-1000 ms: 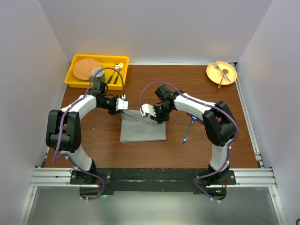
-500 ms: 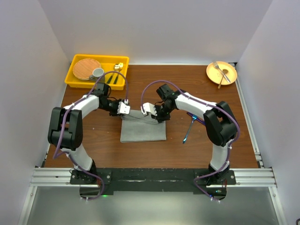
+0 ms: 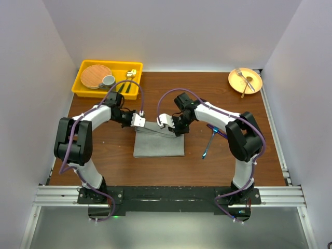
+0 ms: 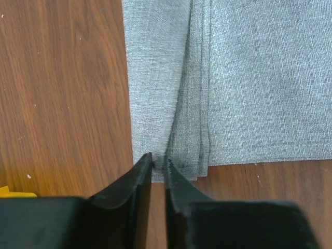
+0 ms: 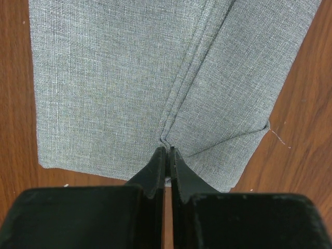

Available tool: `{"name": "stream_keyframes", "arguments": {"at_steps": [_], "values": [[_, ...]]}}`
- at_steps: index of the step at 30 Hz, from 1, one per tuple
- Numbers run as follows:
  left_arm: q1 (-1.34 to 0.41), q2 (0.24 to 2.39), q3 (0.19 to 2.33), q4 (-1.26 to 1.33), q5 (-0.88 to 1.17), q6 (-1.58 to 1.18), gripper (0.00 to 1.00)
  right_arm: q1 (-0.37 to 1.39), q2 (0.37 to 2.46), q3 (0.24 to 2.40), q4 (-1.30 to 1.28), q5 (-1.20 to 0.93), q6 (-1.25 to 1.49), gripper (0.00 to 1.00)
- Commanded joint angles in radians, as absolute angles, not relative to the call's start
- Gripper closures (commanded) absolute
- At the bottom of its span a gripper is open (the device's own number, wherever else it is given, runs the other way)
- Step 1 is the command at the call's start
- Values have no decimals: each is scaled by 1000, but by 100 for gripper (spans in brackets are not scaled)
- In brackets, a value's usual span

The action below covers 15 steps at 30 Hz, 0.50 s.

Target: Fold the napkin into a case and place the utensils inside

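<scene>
The grey napkin (image 3: 158,145) lies partly folded on the brown table, with a raised pleat along its far edge. My left gripper (image 3: 139,120) is at the napkin's far left corner. In the left wrist view this gripper (image 4: 158,165) is shut on the edge of the napkin (image 4: 249,78) where the fold layers meet. My right gripper (image 3: 163,121) holds the right edge at the end of the fold. In the right wrist view it (image 5: 167,151) pinches a ridge of the napkin (image 5: 104,78). The blue-handled utensils (image 3: 207,145) lie on the table right of the napkin, partly under my right forearm.
A yellow bin (image 3: 78,89) at the back left holds a wooden plate, a grey cup (image 3: 108,80) and dark-handled cutlery. A yellow plate (image 3: 233,83) with a silver fork sits at the back right. White walls enclose the table on three sides.
My left gripper has lowered onto the napkin's far left corner and closed on the cloth edge. The right gripper has kept its pinch and barely moved.
</scene>
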State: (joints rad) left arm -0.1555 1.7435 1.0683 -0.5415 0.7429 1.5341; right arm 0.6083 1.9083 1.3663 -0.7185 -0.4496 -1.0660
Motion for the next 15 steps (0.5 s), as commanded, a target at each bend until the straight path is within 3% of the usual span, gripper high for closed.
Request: {"name": "stream_keyframes", "arguments": {"at_steps": [1,2,3,15], "values": [[-167,1724,1063,-551,762,1562,90,601,1853,1385,-745,-483,-1089,100],[-167,1715,1055,-551,765,1560,98,603,1852,1387,-747,-485,-1089,100],[-169,1706,1052,-551,770,1557,100,601,1850,1391,-752,-486,-1086,100],[-198,1615,1006,-687,762,1585,100,595,1801,1368,-798,-505,-1086,100]]}}
